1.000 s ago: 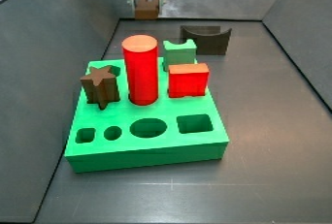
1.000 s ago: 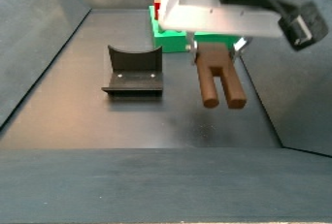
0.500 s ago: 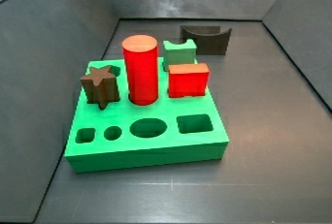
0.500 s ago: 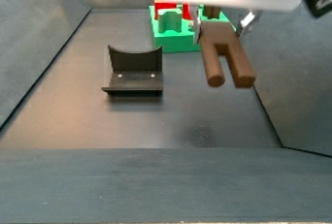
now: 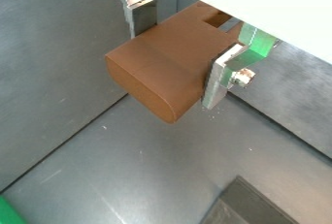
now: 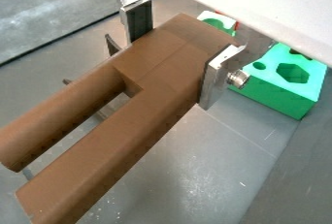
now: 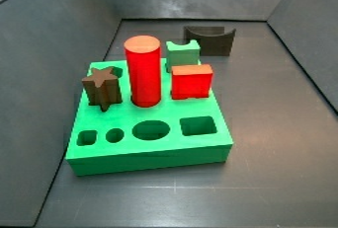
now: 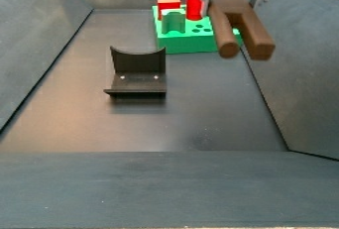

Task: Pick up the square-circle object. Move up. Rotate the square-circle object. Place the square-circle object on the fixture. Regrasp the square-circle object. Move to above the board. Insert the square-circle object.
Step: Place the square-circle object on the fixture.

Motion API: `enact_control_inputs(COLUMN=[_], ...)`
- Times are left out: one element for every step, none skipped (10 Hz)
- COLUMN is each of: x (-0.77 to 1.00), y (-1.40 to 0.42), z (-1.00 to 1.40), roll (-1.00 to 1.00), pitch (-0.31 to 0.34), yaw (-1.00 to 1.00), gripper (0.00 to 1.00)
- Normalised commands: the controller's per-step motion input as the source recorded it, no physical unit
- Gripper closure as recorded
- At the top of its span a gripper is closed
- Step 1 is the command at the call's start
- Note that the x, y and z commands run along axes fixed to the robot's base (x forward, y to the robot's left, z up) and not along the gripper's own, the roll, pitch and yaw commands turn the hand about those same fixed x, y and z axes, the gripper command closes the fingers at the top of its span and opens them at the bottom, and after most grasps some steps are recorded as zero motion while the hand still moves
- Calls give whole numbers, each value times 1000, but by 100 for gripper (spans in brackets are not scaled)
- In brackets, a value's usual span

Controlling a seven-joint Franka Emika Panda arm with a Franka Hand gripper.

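The square-circle object (image 6: 104, 141) is a dark-brown piece with two long prongs. My gripper (image 6: 180, 51) is shut on its thick end, one silver finger (image 6: 220, 77) on each side, as both wrist views show (image 5: 162, 68). In a side view the object (image 8: 245, 27) hangs high at the right, level, above the floor and beside the board (image 8: 185, 43). The fixture (image 8: 137, 71) stands on the floor to the left, apart from it and with nothing in its notch. In a side view the board (image 7: 132, 153) lies in front and the fixture (image 7: 209, 38) behind it.
On the board stand a red cylinder (image 7: 142, 71), a red cube (image 7: 192, 81), a brown star peg (image 7: 102, 86) and a green notched block (image 7: 184, 52). Grey sloping walls close in the dark floor on both sides.
The gripper has risen with the object, leaving the top of one side view. In the other, the object moved straight up and stayed level.
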Motion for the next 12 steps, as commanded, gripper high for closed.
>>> enact_control_inputs(x=[1000, 1000, 1000, 1000, 1000, 1000, 1000, 1000, 1000, 1000, 1000, 1000], y=[-424, -355, -313, -280, -247, -222, -188, -160, -136, -113, -94, -75], z=[199, 185, 166, 142, 128, 117, 101, 87, 76, 67, 58, 45], roll=[202, 185, 131, 98, 94, 95, 97, 100, 101, 104, 107, 111], pitch=[334, 305, 258, 207, 178, 171, 163, 158, 162, 167, 163, 166], yaw=[96, 78, 54, 40, 32, 33, 31, 31, 29, 29, 32, 31], gripper=[100, 100, 100, 100, 100, 100, 100, 100, 100, 100, 100, 100])
